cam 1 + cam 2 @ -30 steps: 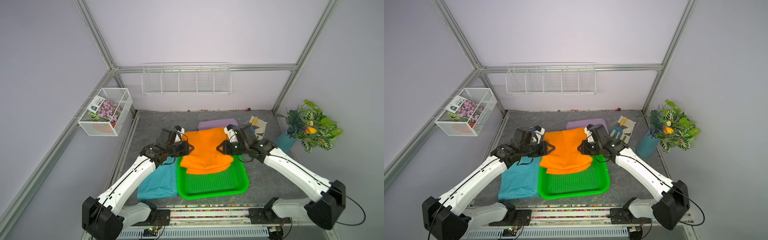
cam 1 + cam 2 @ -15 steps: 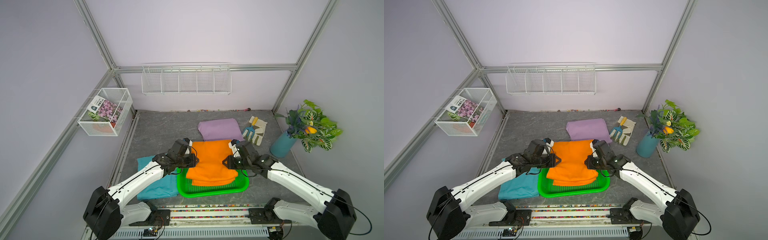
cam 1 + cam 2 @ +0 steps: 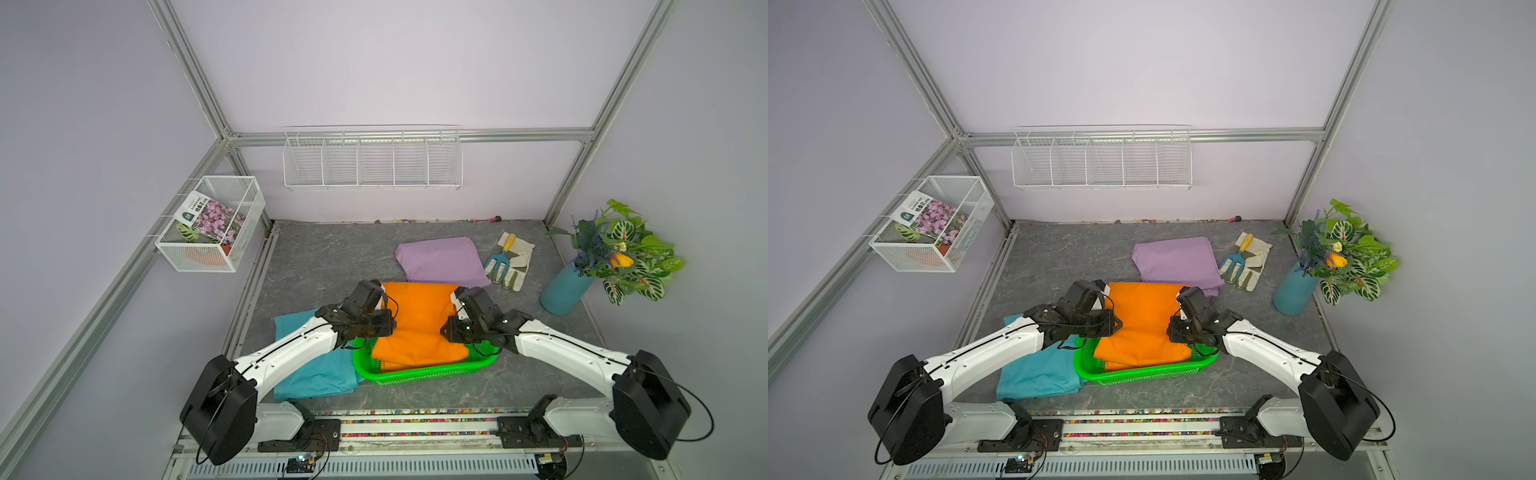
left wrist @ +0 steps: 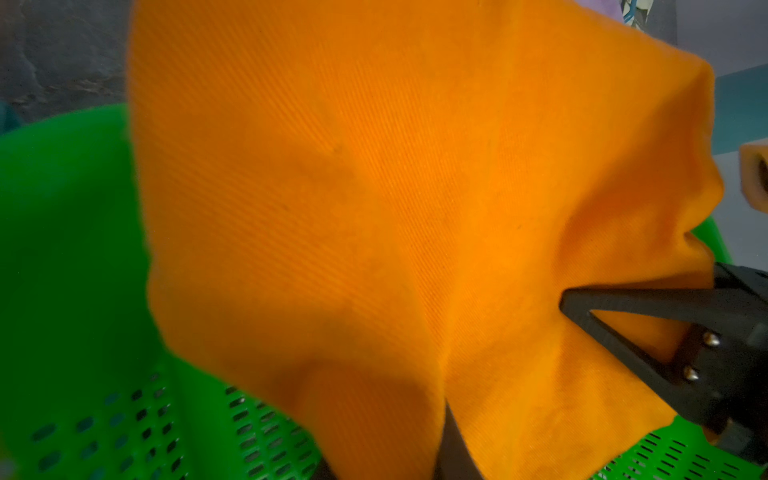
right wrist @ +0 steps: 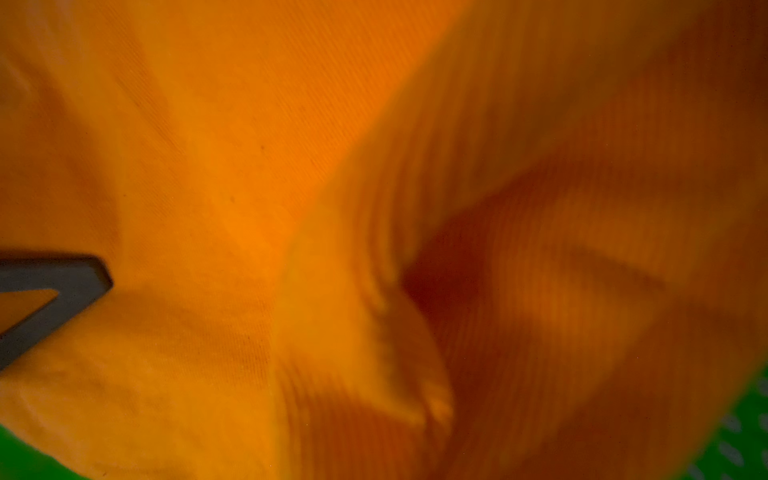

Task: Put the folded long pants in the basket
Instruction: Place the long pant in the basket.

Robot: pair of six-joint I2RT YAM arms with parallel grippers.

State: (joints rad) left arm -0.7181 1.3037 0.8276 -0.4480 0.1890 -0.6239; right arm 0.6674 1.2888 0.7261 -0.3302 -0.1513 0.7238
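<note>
The orange folded long pants (image 3: 419, 328) (image 3: 1142, 328) hang between both grippers, their front part lying in the green basket (image 3: 415, 376) (image 3: 1142, 376) and their back part over its far rim. My left gripper (image 3: 388, 322) is shut on their left edge, my right gripper (image 3: 446, 328) on their right edge. Both wrist views are filled with orange cloth (image 4: 374, 208) (image 5: 249, 166), with the perforated basket (image 4: 70, 249) below. The lilac pants (image 3: 442, 262) lie flat behind the basket. The teal pants (image 3: 320, 374) lie left of it, partly under my left arm.
Cream gloves with a small garden fork (image 3: 509, 259) lie right of the lilac pants. A blue vase with a plant (image 3: 565, 291) stands at the far right. White wire baskets hang on the back wall (image 3: 372, 160) and left wall (image 3: 212, 224).
Both arms have brought the orange pants toward the front and down onto the green basket. The lilac pants behind are now uncovered.
</note>
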